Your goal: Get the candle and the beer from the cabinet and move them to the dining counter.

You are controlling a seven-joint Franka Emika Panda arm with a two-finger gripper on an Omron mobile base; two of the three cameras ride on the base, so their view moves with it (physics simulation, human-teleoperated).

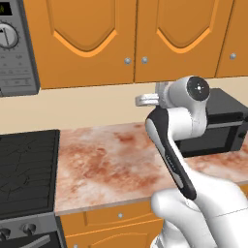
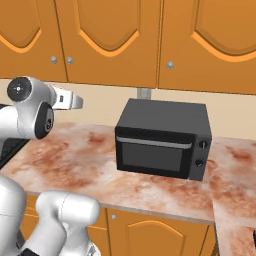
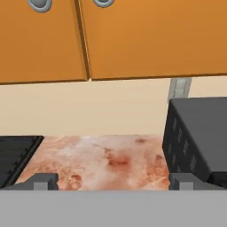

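Two small dark fingertips (image 3: 44, 181) of the gripper (image 3: 113, 181) stand wide apart at the bottom of the hand view, with nothing between them. The gripper points level toward the cream back wall (image 3: 88, 111), above the marbled worktop (image 1: 111, 160), a slab of reddish-brown and cream veined stone with a smooth, flat face. The cabinet (image 1: 92, 43) hangs on the wall above the worktop: orange wood, doors shut, each door carrying an arched raised panel and a small round silver knob (image 1: 128, 61) near its lower corner. The candle and the beer cannot be seen; with the doors shut, what the cabinet holds cannot be told. A boxy matte-black microwave (image 2: 162, 140) stands on the worktop to the right of the arm, its glass door facing forward, two round dials on its right edge, rows of vent slots on its side wall. A black cooktop (image 1: 26, 169) with a cast grate lies flush at the left end. Low orange drawer fronts (image 1: 116, 218) run below the slab.
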